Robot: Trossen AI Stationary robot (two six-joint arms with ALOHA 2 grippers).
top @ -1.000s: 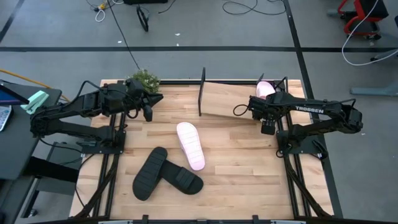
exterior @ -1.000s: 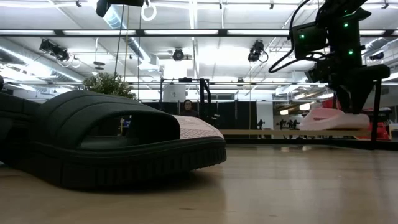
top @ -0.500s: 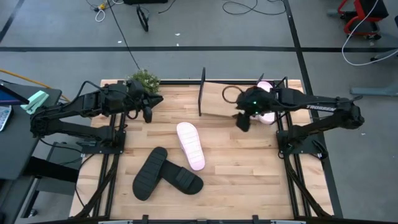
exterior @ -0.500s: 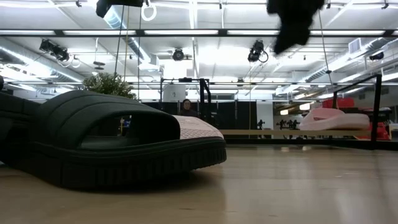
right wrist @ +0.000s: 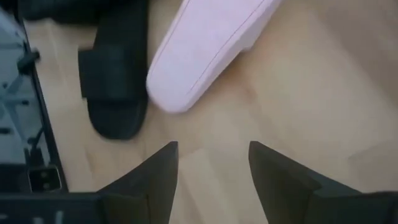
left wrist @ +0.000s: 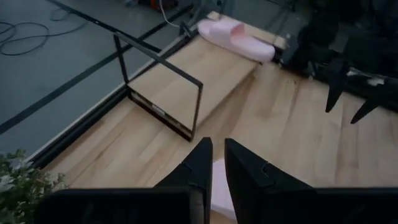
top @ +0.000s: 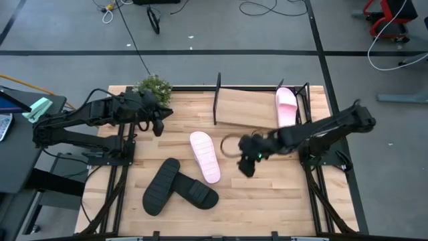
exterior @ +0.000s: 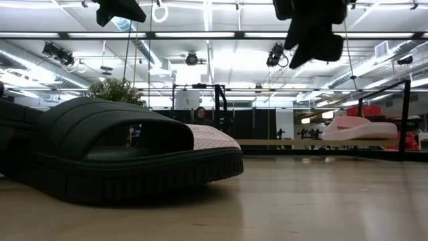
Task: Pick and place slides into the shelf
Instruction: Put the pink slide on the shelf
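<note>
One pale pink slide (top: 285,107) lies sole down on the shelf's tilted wooden board (top: 246,107), at its right end. The other pink slide (top: 204,156) lies sole up mid-table. Two black slides (top: 160,185) (top: 195,191) lie near the front left, one overlapping the other. My right gripper (top: 246,165) hovers open above the table, just right of the table's pink slide (right wrist: 205,43), touching nothing. My left gripper (top: 158,124) hangs shut and empty near the plant, at the far left. Only a thin slit shows between its fingers (left wrist: 200,163).
A small green potted plant (top: 154,86) stands at the far left corner. The shelf's black rod frame (left wrist: 160,59) rises at the board's left end, with posts at its right end (top: 307,94). Bare wood lies to the right of the right gripper.
My right gripper has left the pink slide on the shelf's right end. It has swung toward the table's near edge and left, turning as it went, to beside the pink slide mid-table. The slide on the board stays where it was.
</note>
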